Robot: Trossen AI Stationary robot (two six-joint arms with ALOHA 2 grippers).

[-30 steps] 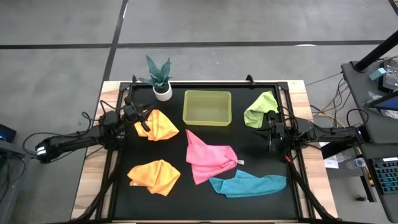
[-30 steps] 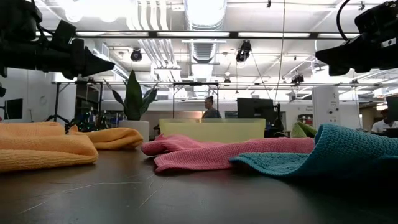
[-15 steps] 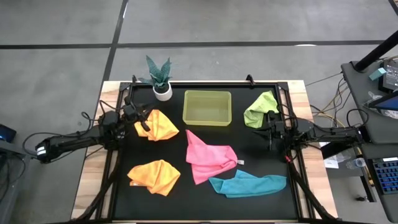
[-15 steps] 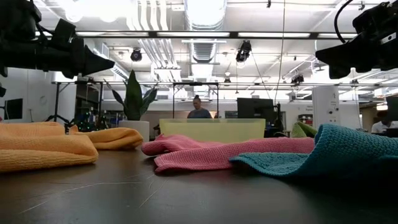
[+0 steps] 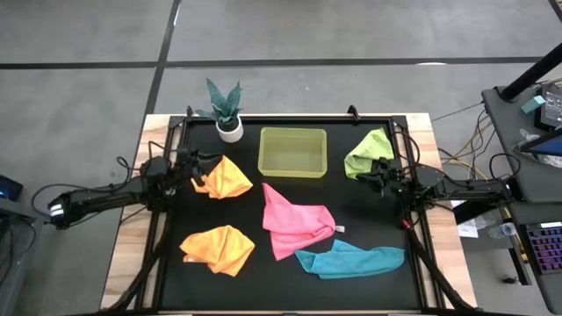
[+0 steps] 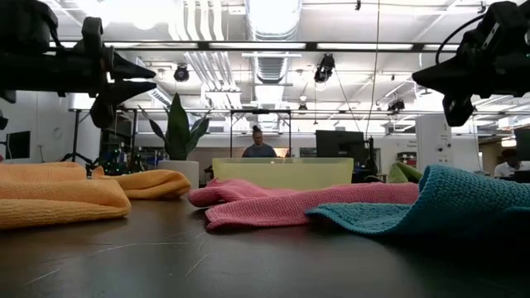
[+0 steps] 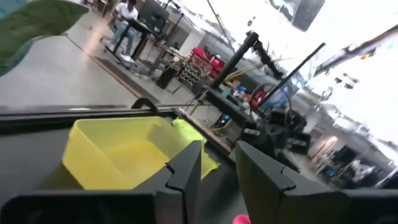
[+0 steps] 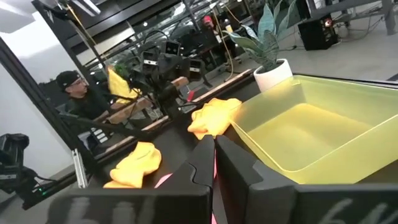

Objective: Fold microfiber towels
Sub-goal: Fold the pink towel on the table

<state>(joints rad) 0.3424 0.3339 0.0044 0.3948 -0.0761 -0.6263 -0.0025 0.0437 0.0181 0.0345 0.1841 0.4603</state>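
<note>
We find five microfiber towels lying on the dark tabletop [image 5: 176, 290], none of them folded flat. One orange-yellow towel [image 5: 224, 177] sits crumpled at the left rear, and the left gripper [image 5: 195, 168] is at its left edge. In the left wrist view this gripper's fingers [image 7: 186, 171] stand slightly parted with bare space between them; we see no cloth held, so we record it as released. In the low view the same gripper [image 6: 137, 79] hangs above the tabletop level.

The second orange-yellow towel [image 5: 218, 248] lies bunched at the left front, well apart from either gripper. The pink towel [image 5: 294, 221] is spread loosely at the centre, just in front of the translucent yellow-green bin [image 5: 293, 152]. The teal blue towel [image 5: 351, 260] lies stretched out at the right front, touching the pink towel's front edge. The lime green towel [image 5: 369, 154] is heaped at the right rear, beside the bin.

The right gripper [image 5: 367, 177] is at the front edge of the lime green towel. Its fingers [image 8: 205, 158] are pressed together, clenched on nothing that we can see.

A small potted plant [image 5: 226, 110] stands at the rear edge of the tabletop, left of the bin. In the low view, a person [image 6: 258, 145] is visible in the room behind the bin.
</note>
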